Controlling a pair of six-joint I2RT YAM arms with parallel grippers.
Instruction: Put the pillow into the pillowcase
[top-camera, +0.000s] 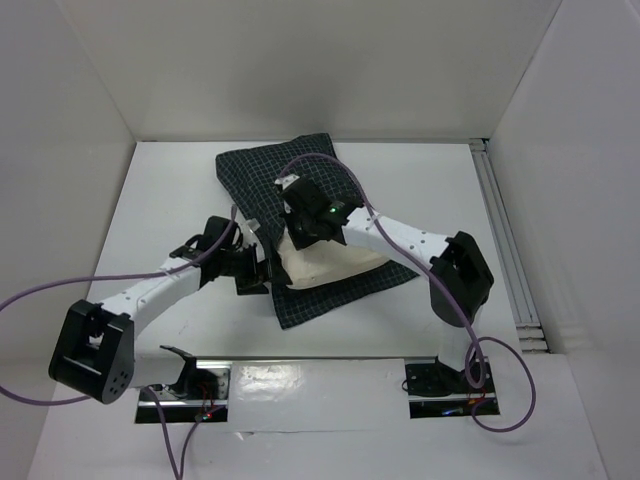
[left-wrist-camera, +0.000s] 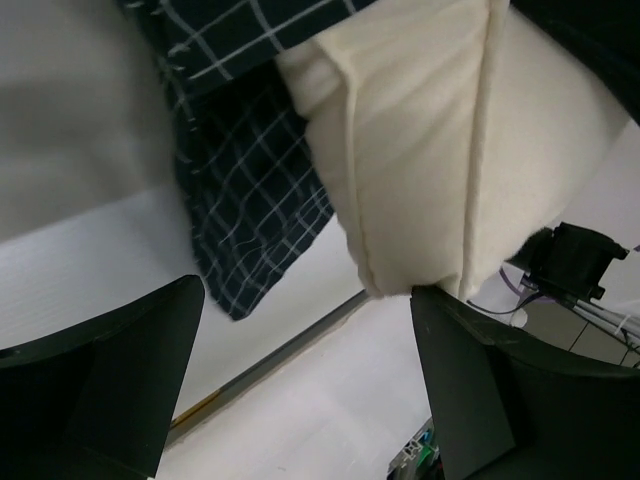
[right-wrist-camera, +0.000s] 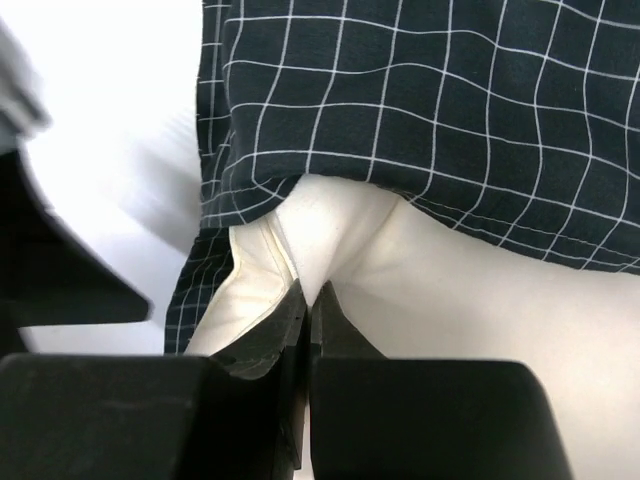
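R gripper (right-wrist-camera: 310, 297): jaws clenched tight at a seam fold of the plump cream-white pillow (right-wrist-camera: 450, 300); can't tell if cloth is nipped. Pillow sits partly inside the dark navy white-checked pillowcase (right-wrist-camera: 420, 110), mid white table (top-camera: 150, 200). L gripper (left-wrist-camera: 305, 300) spread wide beside the pillow's bare corner. Both arms reach inward. Plain white walls (top-camera: 300, 70) around.

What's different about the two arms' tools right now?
The left tool stands wide open, while the right tool is shut tight. The left tool holds nothing, and a corner of the pillow hangs just beyond its fingers. The right tool pinches a fold of the pillow. Both are black and two-fingered, and both sit at the opening of the pillowcase, where the pillow sticks out.
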